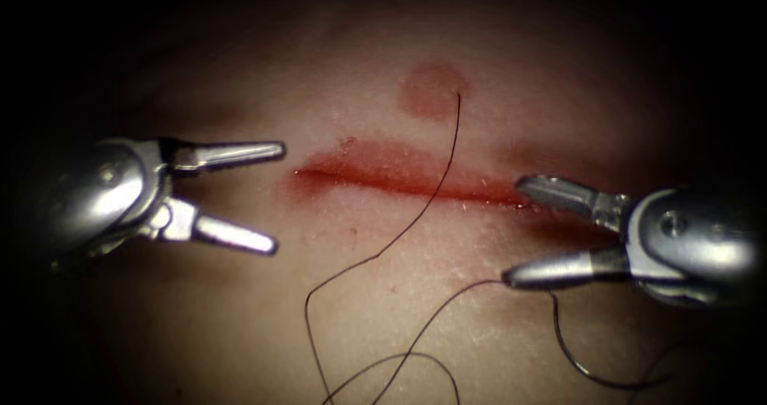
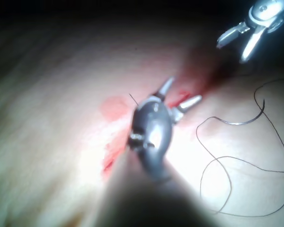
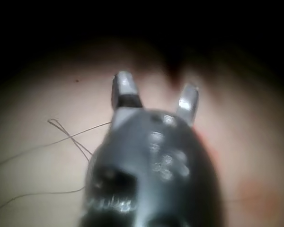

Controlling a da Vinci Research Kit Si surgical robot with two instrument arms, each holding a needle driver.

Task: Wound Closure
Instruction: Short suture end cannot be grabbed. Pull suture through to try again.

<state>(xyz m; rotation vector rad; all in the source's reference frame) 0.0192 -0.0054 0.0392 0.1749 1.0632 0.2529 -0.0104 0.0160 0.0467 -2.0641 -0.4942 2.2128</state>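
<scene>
Left gripper spread wide, holding nothing, left of cut. Right gripper spread too, empty, at cut's right end. Needle lying free on tissue below right gripper, not in tissue. Thread loose across cut.

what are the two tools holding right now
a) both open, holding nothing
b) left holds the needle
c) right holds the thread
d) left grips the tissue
a: the left tool and the right tool both have their jaws spread with nothing between them, one at each end of the cut; the thread lies loose across the tissue, and the needle rests free on it.
</scene>
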